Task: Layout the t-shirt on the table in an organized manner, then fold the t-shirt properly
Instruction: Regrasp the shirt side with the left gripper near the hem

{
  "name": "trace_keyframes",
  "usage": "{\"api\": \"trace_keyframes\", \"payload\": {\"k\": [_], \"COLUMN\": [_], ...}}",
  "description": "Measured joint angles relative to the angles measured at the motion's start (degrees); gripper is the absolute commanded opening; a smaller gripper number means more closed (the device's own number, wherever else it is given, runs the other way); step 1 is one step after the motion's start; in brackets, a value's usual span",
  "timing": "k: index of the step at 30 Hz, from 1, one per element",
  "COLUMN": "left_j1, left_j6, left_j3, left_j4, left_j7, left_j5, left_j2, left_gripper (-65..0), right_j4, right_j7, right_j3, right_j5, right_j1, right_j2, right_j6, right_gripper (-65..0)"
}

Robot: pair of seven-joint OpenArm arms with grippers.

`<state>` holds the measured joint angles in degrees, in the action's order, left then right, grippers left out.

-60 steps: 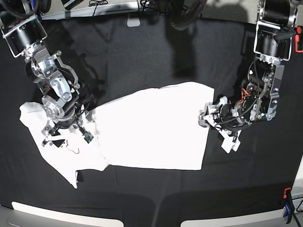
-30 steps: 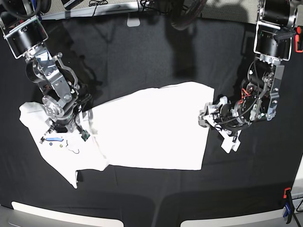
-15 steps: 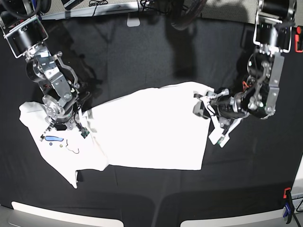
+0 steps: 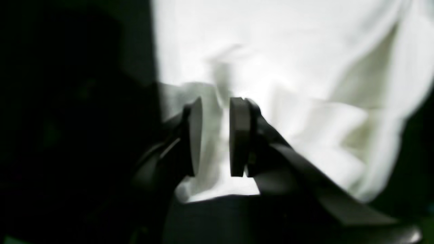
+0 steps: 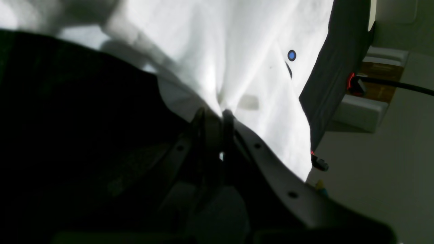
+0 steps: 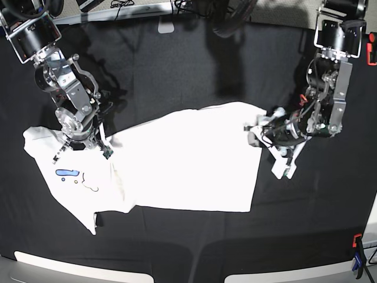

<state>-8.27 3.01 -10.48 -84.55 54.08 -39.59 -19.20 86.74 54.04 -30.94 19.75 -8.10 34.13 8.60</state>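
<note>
Base view shows the white short-sleeved cloth t-shirt [image 6: 182, 159] spread across the middle of the wide table of wrinkled black cloth [image 6: 177, 71], mostly plain white side up, with a small patch of blue print and thin dark outlines showing on the flap at that view's left end. On that left side the right gripper [image 6: 79, 147] holds the cloth raised at the shirt's upper edge near the sleeve; the right wrist view shows its two dark fingers [image 5: 203, 125] clenched tight together with a ridge of white cloth [image 5: 237, 67] pinched between them, the fabric pulled into creases that run to the tips, a blue dot of print nearby. On the base view's right the left gripper [image 6: 254, 132] sits at the shirt's upper right corner; the left wrist view, blurred, shows its flat dark pads [image 4: 239, 135] standing partly apart with a fold of white cloth [image 4: 288, 67] running up between them, so it hovers open at the shirt's edge over the black table
</note>
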Motion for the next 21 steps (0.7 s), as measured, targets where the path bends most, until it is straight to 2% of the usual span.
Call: {"api": "trace_keyframes", "payload": {"k": [6, 12, 15, 21], "left_j1": [0.0, 0.0, 0.0, -0.1], "left_j6": [0.0, -0.1, -4.5, -9.6], "left_j3": [0.0, 0.0, 0.0, 0.0], "left_j4": [0.0, 0.0, 0.0, 1.2], "left_j7": [-3.6, -5.3, -5.7, -5.7], "left_j5": [3.8, 10.9, 13.1, 11.0], "left_j2": [3.7, 5.0, 5.0, 5.0], "left_gripper": [-45.5, -45.4, -45.4, -45.4], "right_j4": [0.0, 0.0, 0.0, 0.0], "right_j7": [0.0, 0.0, 0.0, 0.0], "right_j3": [0.0, 0.0, 0.0, 0.0], "right_j5": [0.0, 0.0, 0.0, 0.0], "right_j1": [0.0, 0.0, 0.0, 0.0], "right_j2": [0.0, 0.0, 0.0, 0.0], "right_j6": [0.0, 0.0, 0.0, 0.0], "right_gripper": [-65.0, -65.0, -65.0, -65.0]}}
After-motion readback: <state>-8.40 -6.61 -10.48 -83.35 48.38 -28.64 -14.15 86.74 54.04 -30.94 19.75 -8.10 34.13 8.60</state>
